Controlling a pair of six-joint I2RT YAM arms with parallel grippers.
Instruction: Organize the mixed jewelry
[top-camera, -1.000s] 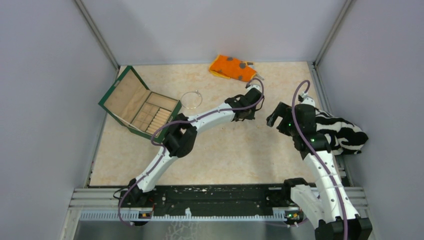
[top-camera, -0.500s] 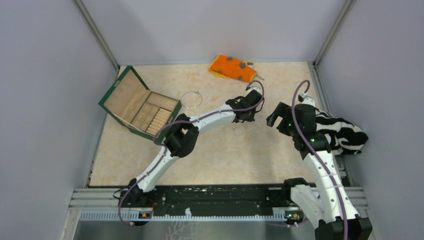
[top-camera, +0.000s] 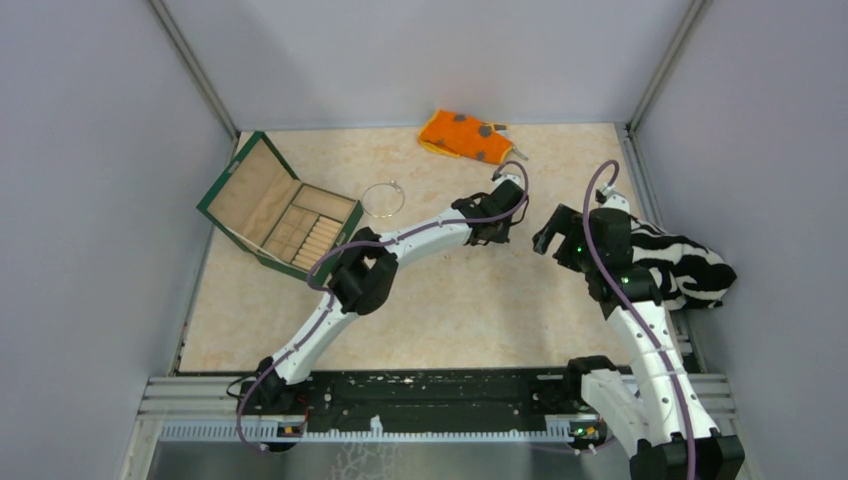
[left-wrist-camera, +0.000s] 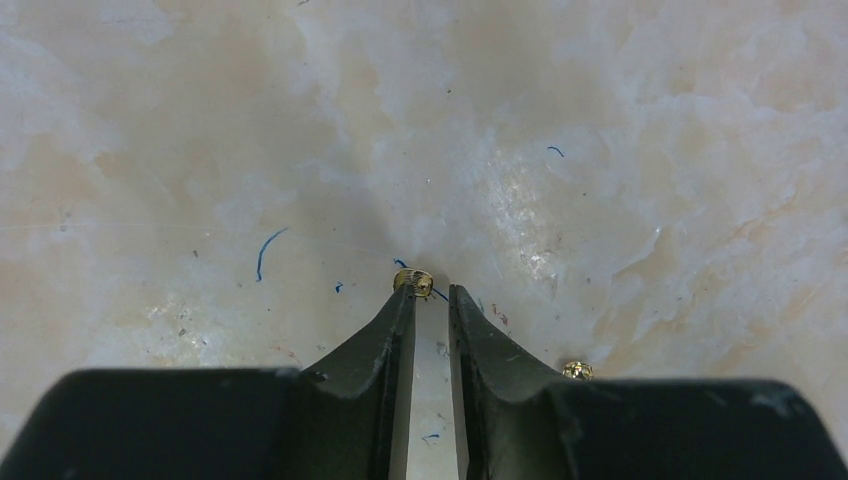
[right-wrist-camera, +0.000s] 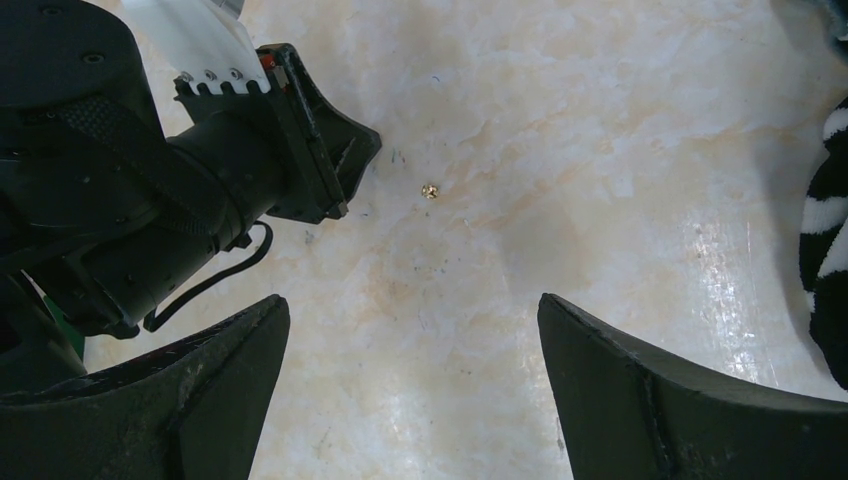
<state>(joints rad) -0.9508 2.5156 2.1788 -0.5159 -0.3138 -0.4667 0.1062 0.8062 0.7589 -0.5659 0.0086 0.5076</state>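
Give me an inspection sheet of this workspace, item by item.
Surface: pale marbled tabletop, tiny blue thread scraps.
Job's things: wire bangle beside open green jewelry box; tiny gold piece at left claw's tips; second gold piece nearby.
Clutter: orange spotted cloth; striped cloth.
Grippers: left claw nearly closed, narrow gap; right claw wide open, empty.
Cables: purple cables along both arms.
Surroundings: grey walls.

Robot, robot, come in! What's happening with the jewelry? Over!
Left gripper almost shut at tiny gold piece, hold unclear. Right gripper open, empty. Bangle untouched. Nothing blocking.
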